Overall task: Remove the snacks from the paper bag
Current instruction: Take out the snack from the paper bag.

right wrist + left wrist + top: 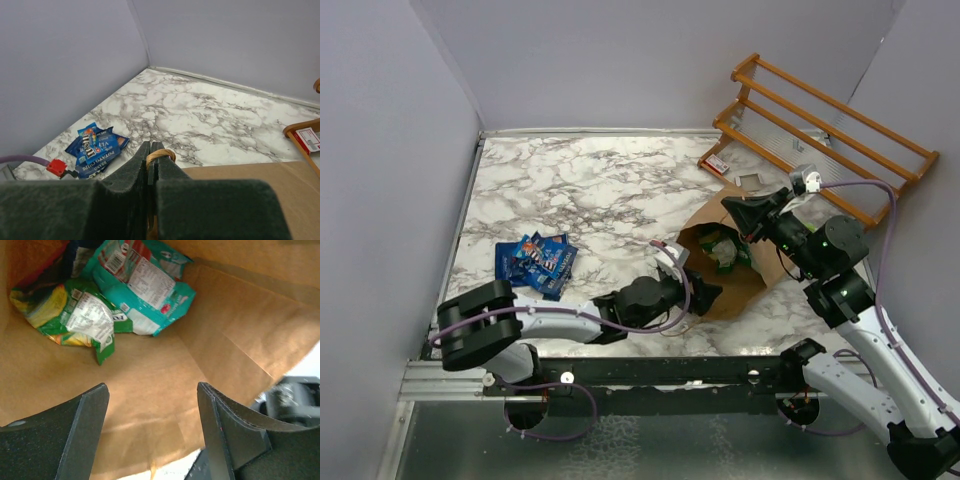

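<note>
The brown paper bag (760,275) lies on the marble table at centre right, its mouth open toward the left. My right gripper (748,214) is shut on the bag's twisted-paper handle (162,154) and holds the upper edge of the mouth up. My left gripper (705,296) is open and empty at the bag's mouth, looking in. Inside the bag (150,365) lie a green-and-yellow packet (75,315) and a teal packet (147,287), both beyond my left fingers (225,430). A pile of blue packets (535,262) lies on the table at the left, also in the right wrist view (95,147).
A wooden slatted rack (830,130) leans at the back right, just behind the bag. A small red-and-white packet (717,163) lies at its foot. Grey walls close the table at the left, back and right.
</note>
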Available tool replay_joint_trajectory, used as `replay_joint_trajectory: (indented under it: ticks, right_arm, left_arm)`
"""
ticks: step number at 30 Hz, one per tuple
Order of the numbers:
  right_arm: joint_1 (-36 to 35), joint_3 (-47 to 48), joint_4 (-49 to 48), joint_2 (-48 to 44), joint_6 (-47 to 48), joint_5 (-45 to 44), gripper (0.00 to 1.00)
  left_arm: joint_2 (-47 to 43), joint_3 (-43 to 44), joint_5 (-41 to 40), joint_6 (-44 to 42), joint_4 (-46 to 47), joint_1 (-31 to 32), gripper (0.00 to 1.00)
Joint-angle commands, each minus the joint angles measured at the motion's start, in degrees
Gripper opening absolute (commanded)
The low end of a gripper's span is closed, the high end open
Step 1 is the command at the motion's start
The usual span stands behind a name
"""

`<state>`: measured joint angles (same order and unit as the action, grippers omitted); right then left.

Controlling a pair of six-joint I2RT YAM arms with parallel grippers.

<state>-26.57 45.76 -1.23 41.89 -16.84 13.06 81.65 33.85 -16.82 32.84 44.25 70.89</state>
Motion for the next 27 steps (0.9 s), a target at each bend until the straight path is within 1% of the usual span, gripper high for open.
replay_joint_trajectory:
  ticks: [1, 3, 5, 8, 10, 11, 17, 23, 26, 27]
  right_arm:
    - [-0.1, 0.6, -0.7, -1.2, 0.7, -1.1, 0.02]
    - [-0.1, 0.8, -0.9, -0.9, 0.6, -0.9, 0.02]
    - [-0.1, 0.9, -1.2, -0.8, 0.4, -0.6, 0.02]
    - [-0.1, 1.1, -1.5, -0.6, 0.4, -0.3, 0.02]
    - [0.0, 1.6, -1.6, -0.6, 0.4, -0.4, 0.02]
    - [-0.1, 1.7, -1.8, -0.6, 0.5, -0.2, 0.02]
    - [-0.1, 2.1, -1.8, -0.5, 0.5, 0.3, 0.02]
    - [-0.1, 1.5, -1.9, -0.9, -0.1, 0.6, 0.02]
    - [-0.1, 1.7, -1.9, -1.0, 0.0, 0.5, 0.02]
    - [-0.1, 1.7, -1.8, -1.0, 0.0, 0.5, 0.02]
  left_arm:
    - [6.0, 6.4, -9.3, -3.0, 1.0, 1.6, 0.71]
    - [8.8, 8.3, -12.6, -2.7, -1.3, 1.9, 0.61]
    - [11.4, 9.6, -13.6, -2.9, -1.6, 1.9, 0.57]
    - [15.1, 12.5, -13.1, -4.2, -2.2, 1.9, 0.51]
    - [18.6, 14.2, -12.5, -4.8, -2.8, 1.9, 0.44]
    - [19.7, 14.9, -12.3, -4.9, -3.0, 1.9, 0.43]
    - [25.6, 21.8, -13.3, -6.1, -8.6, 1.5, 0.43]
    - [29.9, 27.7, -13.0, -5.4, -13.6, -0.2, 0.42]
    - [32.0, 29.9, -14.7, -8.1, -13.7, -0.3, 0.48]
    - [32.6, 30.8, -15.6, -8.6, -14.1, -0.3, 0.53]
